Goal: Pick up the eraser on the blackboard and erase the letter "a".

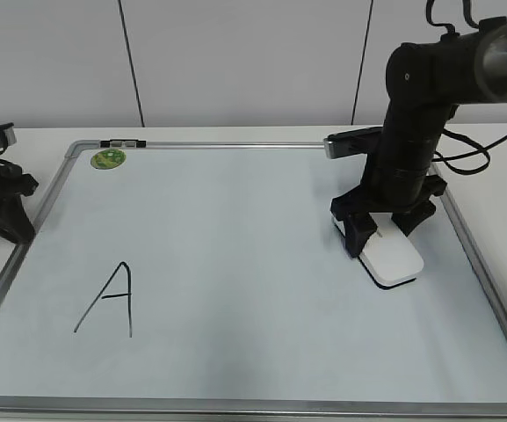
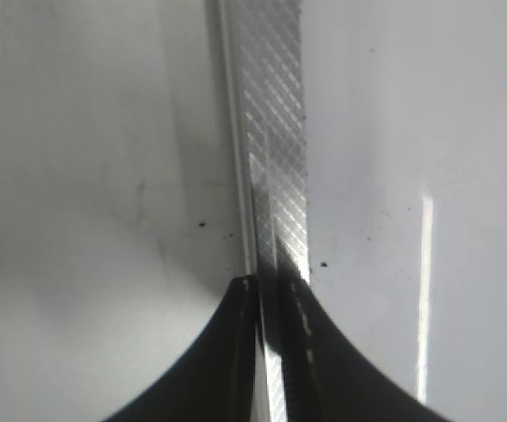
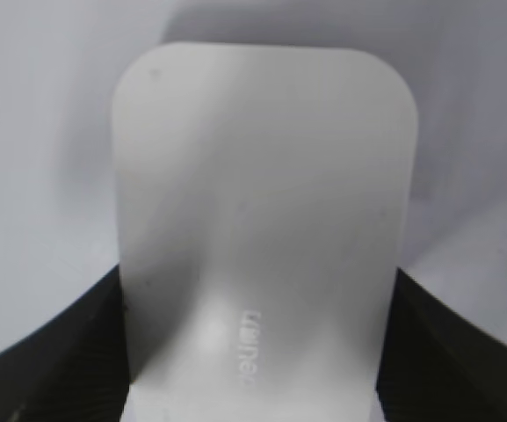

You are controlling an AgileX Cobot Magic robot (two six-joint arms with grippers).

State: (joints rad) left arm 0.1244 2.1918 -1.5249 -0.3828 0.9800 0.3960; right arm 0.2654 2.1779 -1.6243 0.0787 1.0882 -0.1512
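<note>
The eraser (image 1: 394,259) is a flat white oblong lying on the right part of the blackboard (image 1: 235,229). My right gripper (image 1: 380,237) points down onto it, one finger against each long side, shut on it. In the right wrist view the eraser (image 3: 262,220) fills the middle between the black fingers (image 3: 257,352), with the board (image 3: 42,176) around it. The small letter "a" shows in no view. My left gripper (image 1: 7,207) rests at the board's left edge, shut and empty; the left wrist view shows its fingers (image 2: 275,281) over the silver frame (image 2: 275,132).
A large capital "A" (image 1: 112,299) in black marker is at the board's lower left. A round green sticker (image 1: 109,159) sits near the far left corner, with a small clip (image 1: 123,142) on the frame beside it. The board lies on a white table (image 1: 499,167).
</note>
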